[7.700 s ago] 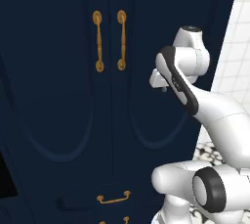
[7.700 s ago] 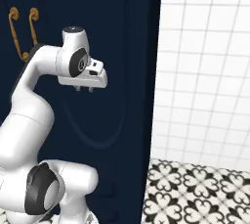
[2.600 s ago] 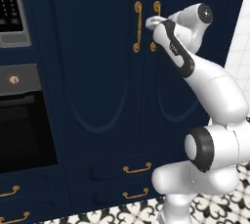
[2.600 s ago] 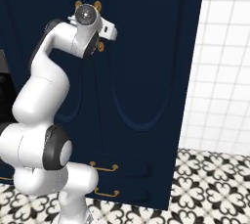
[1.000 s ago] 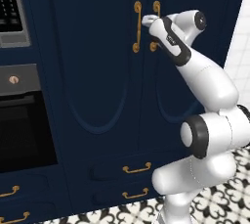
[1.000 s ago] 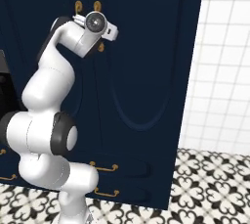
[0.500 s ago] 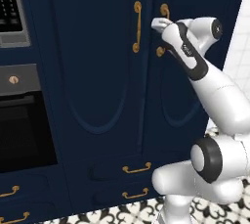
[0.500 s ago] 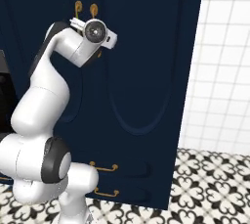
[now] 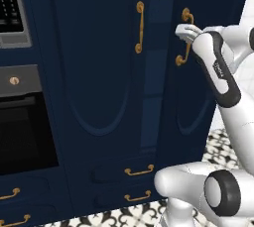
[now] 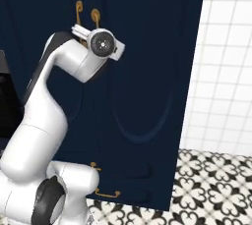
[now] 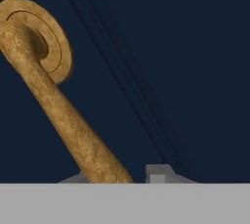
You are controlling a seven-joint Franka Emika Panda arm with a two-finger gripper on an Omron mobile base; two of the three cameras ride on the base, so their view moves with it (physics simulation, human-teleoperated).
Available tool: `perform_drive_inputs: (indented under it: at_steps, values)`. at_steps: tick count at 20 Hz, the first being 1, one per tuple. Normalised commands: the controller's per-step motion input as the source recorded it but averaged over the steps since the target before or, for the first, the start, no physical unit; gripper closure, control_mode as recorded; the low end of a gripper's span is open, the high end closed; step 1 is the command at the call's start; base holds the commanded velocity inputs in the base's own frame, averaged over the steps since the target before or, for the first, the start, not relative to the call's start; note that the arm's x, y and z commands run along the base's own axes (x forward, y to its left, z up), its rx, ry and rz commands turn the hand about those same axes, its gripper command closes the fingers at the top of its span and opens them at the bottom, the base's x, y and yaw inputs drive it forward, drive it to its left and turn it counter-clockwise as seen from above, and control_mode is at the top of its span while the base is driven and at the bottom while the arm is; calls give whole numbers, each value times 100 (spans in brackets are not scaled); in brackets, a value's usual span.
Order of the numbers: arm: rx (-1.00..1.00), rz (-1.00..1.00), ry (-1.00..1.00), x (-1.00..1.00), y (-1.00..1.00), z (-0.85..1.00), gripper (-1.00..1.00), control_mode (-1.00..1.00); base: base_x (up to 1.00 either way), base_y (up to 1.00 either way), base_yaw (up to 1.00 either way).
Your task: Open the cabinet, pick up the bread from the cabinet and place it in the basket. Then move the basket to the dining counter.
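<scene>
- The white arm is reaching up to the navy cabinet, whose left arched door is sitting shut and right one partly open.
- The pincer is pressing in at the right door's brass handle, near its upper end, beside the left door's handle.
- In the hand view, the handle is running slantwise from its round mount down between the fingertips, one pale tip showing just beside it.
- How wide the pincer is standing is not clear; the bar is lying between the tips, but whether they are clamping it cannot be told.
- From the right base view, the wrist is covering the pincer, with both handles peeking above it.
- A black oven is sitting left of the cabinet, and brass-pulled drawers are lying below.
</scene>
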Motion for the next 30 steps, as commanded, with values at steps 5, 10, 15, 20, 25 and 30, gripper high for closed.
perform_drive_inputs:
  at_steps: [5, 10, 15, 20, 25, 30]
  values:
    - [0, 7, 0, -100, -100, 10, 100, -100, 0, 0, 0]
    - [0, 2, 2, -100, -100, -3, 100, -100, 0, 0, 0]
    - [-10, 0, 14, -45, -45, -35, -100, -100, 0, 0, 0]
    - [-8, -5, 13, -29, 3, -31, -100, -100, 0, 0, 0]
    - [-1, -3, 5, -16, -36, -18, -100, -100, 0, 0, 0]
    - [0, -5, -1, -25, 0, -13, -100, -100, 0, 0, 0]
